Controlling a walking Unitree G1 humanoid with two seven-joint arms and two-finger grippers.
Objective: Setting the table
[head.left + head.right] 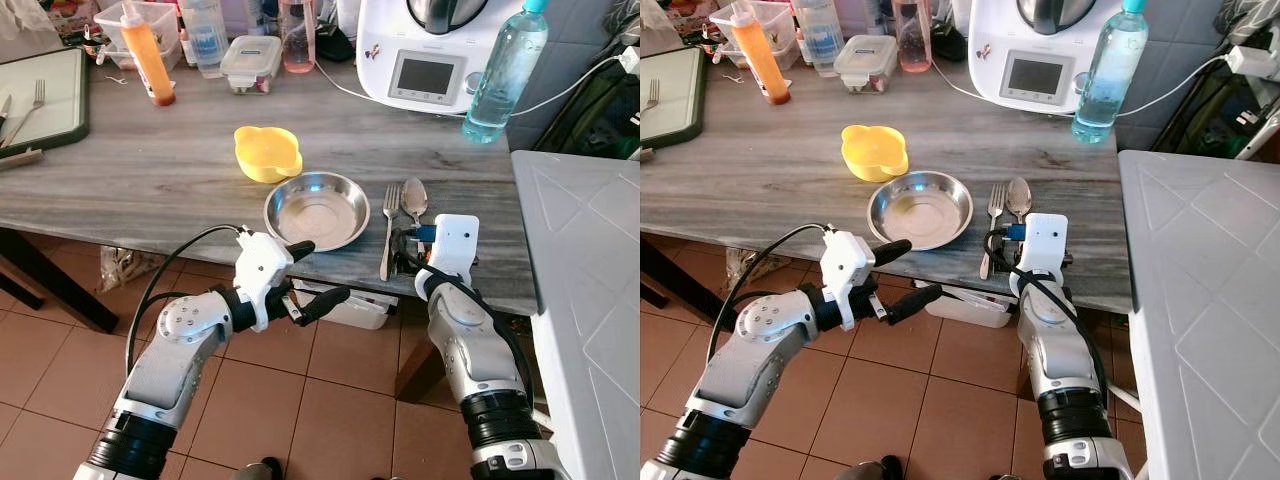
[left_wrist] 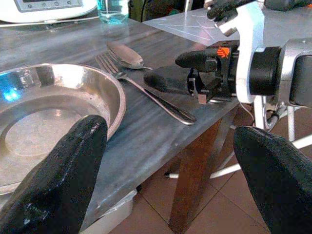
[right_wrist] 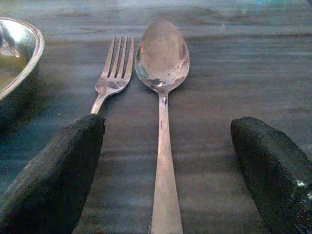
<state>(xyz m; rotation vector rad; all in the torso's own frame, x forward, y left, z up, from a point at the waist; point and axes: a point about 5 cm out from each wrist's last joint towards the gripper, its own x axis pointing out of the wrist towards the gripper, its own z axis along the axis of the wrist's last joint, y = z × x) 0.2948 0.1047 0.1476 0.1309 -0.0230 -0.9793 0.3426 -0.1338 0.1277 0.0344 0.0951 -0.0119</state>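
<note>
Steel bowl (image 1: 316,209) is sitting near the grey wooden counter's (image 1: 150,170) front edge, with a fork (image 1: 389,228) and spoon (image 1: 414,199) lying side by side just to its right. Right gripper (image 3: 165,165) is hovering low over the spoon's handle, fingers (image 3: 53,175) spread wide. Left gripper (image 1: 310,275) is reaching forward just in front of the counter edge, fingers (image 2: 58,175) also spread, holding nothing.

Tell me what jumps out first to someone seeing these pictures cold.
The steel bowl sits near the table's front edge, with a fork and spoon side by side just right of it and a yellow bowl behind it. The right gripper hovers open over the spoon's handle, while the left gripper hangs open off the table edge, in front of the steel bowl.
</note>
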